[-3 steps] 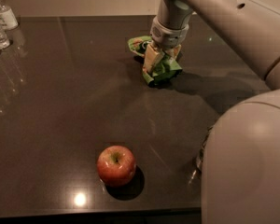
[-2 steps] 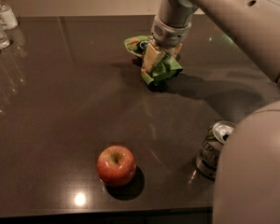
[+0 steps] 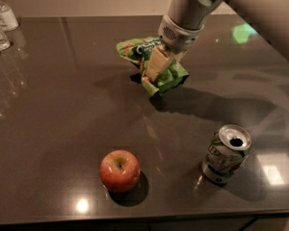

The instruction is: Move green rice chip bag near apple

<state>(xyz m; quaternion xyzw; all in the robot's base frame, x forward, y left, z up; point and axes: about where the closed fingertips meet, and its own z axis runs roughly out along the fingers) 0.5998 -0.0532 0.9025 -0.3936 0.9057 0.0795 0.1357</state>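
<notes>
The green rice chip bag (image 3: 169,78) is crumpled light-green foil with a dark green label, at the far middle of the dark table. My gripper (image 3: 157,65) comes down from the upper right and is shut on the bag, its tan fingers (image 3: 154,64) pressed into the foil. The bag's lower end hangs just above or on the table. The red apple (image 3: 119,170) with yellowish patches stands near the front edge, well in front of the bag and a little left of it.
A silver-green soda can (image 3: 226,154) with an open top stands at the front right. Clear water bottles (image 3: 1,20) stand at the far left corner. The table's front edge (image 3: 135,221) runs just below the apple.
The arm that hid the front right has swung away, uncovering the soda can. My gripper stays shut on the bag, which has shifted slightly.
</notes>
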